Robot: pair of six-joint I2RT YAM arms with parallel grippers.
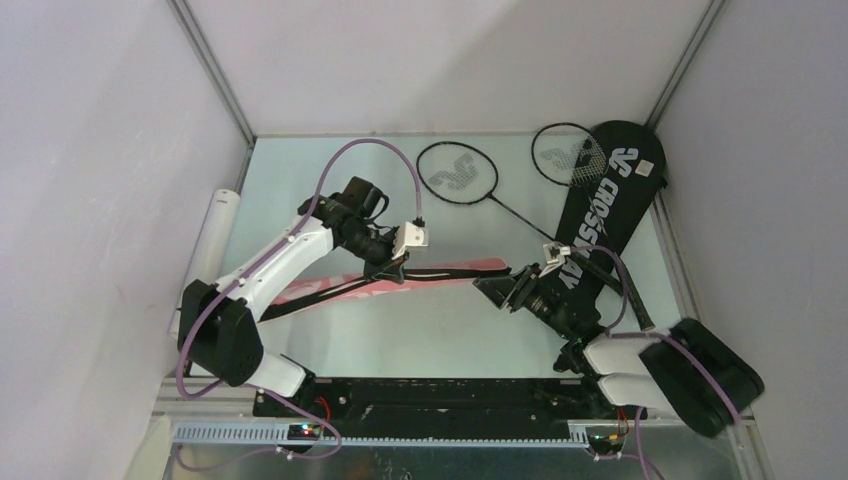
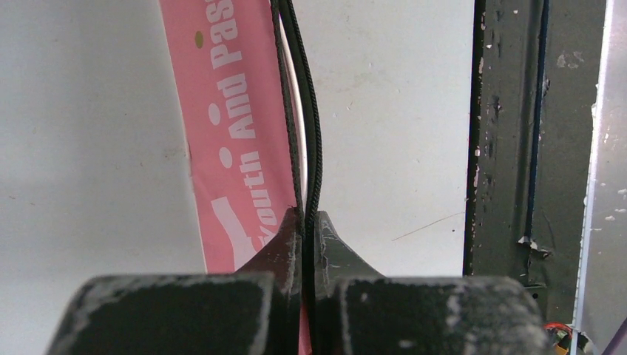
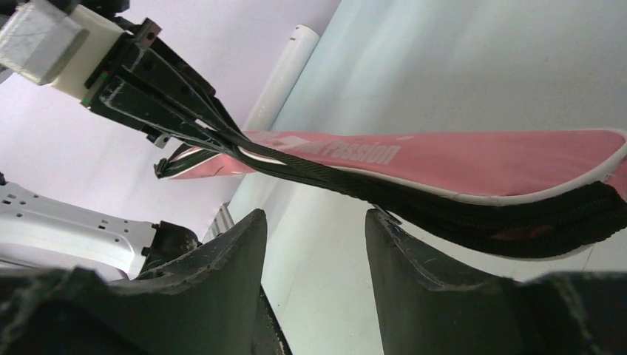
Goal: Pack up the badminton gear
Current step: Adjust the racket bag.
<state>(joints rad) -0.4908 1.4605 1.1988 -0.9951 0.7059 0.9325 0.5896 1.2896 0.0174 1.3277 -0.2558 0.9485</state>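
Up close, left gripper (image 2: 307,222) fingers are clenched on the black zip trim of the pink bag (image 2: 236,148), which lies mid table (image 1: 330,180), that edge raised. Right gripper (image 3: 310,229) hangs released, jaws apart, near the bag's rounded end, grasping nothing. Bag looks light, floppy fabric w/ white lettering; prob. best pinched at the stiffer trim. Black bag (image 1: 600,200) & two black rackets (image 1: 457,172) lie far right.

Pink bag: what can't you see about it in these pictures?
- Its inside: every view shows only the outside of the pink bag, so what it holds is hidden.
- Top view: the left arm covers part of it.
- Left wrist view: the left gripper and the top edge cut off its lettering.
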